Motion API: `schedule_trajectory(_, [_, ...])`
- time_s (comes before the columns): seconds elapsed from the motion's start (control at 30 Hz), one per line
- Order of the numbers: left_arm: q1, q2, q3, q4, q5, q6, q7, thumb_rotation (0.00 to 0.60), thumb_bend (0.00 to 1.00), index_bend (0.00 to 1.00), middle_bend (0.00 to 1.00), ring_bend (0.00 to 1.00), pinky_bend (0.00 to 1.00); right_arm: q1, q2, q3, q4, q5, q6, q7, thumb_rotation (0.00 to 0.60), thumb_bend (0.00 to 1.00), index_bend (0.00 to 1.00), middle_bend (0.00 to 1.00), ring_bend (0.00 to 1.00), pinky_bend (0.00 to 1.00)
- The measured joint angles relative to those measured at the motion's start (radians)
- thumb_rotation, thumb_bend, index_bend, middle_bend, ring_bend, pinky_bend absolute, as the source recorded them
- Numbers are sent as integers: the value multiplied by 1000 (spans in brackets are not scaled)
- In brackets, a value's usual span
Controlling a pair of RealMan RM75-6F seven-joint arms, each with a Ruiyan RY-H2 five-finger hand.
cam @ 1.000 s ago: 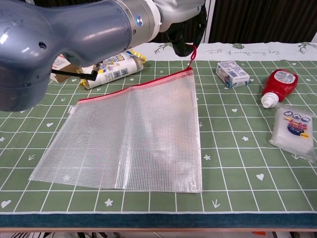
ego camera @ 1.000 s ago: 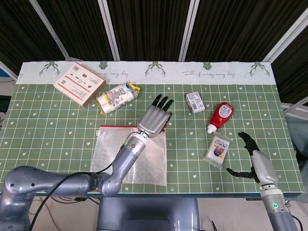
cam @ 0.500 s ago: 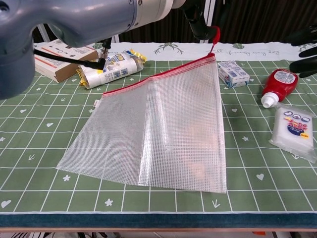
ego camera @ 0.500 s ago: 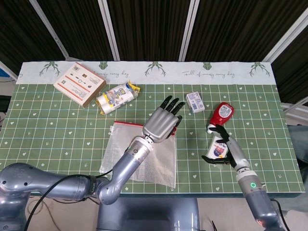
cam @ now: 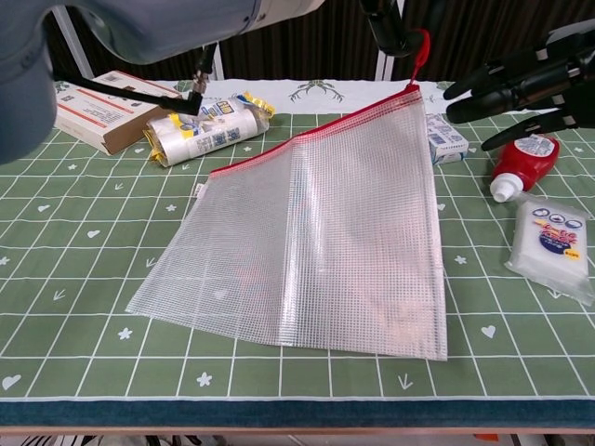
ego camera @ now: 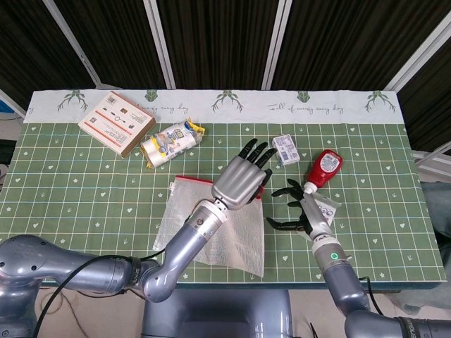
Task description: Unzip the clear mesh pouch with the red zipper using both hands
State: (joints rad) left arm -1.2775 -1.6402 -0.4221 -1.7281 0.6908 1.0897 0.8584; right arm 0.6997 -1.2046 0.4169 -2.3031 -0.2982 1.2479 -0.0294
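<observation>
The clear mesh pouch (ego camera: 211, 225) (cam: 316, 242) lies on the green mat, its red zipper (cam: 307, 135) running along the far edge. Its far right corner is lifted off the table. My left hand (ego camera: 243, 176) (cam: 389, 23) is over that corner and pinches the red pull tab (cam: 423, 45), other fingers spread. To the right of the raised corner hovers my right hand (ego camera: 292, 208) (cam: 521, 82), fingers apart and holding nothing, a short gap from the pouch. The zipper looks closed along its visible length.
A cardboard box (ego camera: 116, 122) and a rolled snack packet (ego camera: 169, 141) lie at the far left. A small white box (ego camera: 285, 148), a red bottle (ego camera: 323, 169) and a white packet (cam: 553, 246) lie to the right, around my right hand.
My left hand has moved right and upward, dragging the pouch and lifting its corner by the pull tab. My right hand has swung in from the front right edge to beside that corner.
</observation>
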Motion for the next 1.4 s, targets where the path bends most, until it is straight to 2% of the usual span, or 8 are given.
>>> schedule_trajectory(0.53, [-33,23,15,-30,-15,20,-12,600,454,566,101,0,0,72,-122,55,21,96,95,-35,600,358,432,0,0,208])
schedule_trajectory(1.0, [-43,37,39,-49,-18,38,-30,600,454,567,101,0,0,72,-128,89,26,126,107,-49,600,505,507,20,0,208])
schedule_trajectory(1.4, [-49,44,45,-57,-22,48,-37,600,454,567,100,0,0,66,-134,86,21,122,108,-58,600,523,508,21,0,208])
